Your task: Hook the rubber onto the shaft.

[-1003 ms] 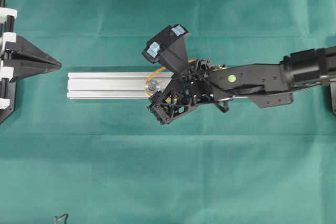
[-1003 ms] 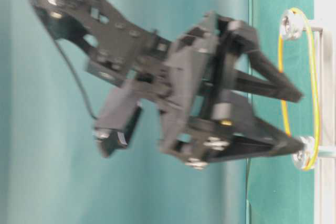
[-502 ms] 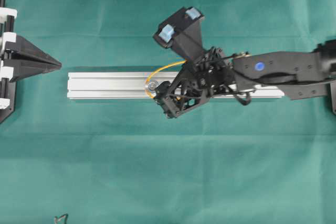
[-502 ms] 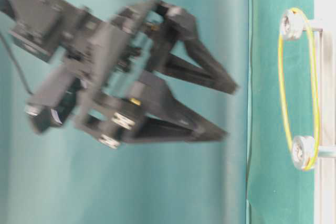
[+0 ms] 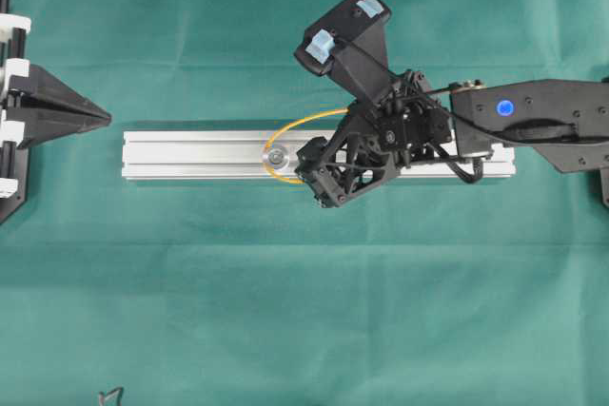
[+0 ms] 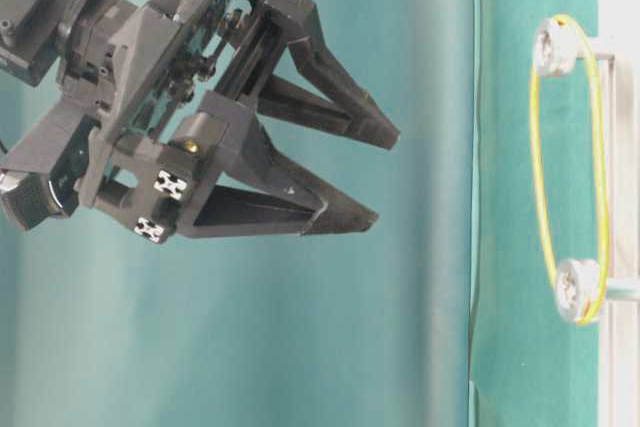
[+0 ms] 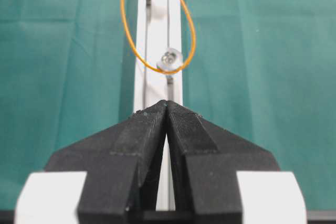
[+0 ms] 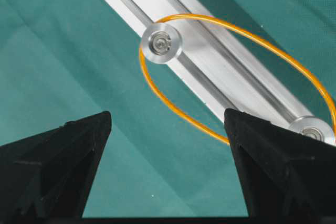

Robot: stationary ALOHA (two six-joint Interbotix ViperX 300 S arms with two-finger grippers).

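Observation:
The rubber, a thin orange loop, lies stretched around two silver shafts standing on the silver rail. In the right wrist view the rubber wraps one shaft and runs to the other shaft. My right gripper hangs open above the rail, well off the rubber, with nothing between its fingers. My left gripper rests shut at the left edge, pointing along the rail toward the rubber.
Green cloth covers the table. The rail's right end lies under my right arm. A small dark object lies at the bottom left edge. My left arm's white and black mount sits at the far left.
My right gripper has pulled up and back to the right, away from the rail, staying open. The rubber stays looped on both shafts. The left gripper has not moved.

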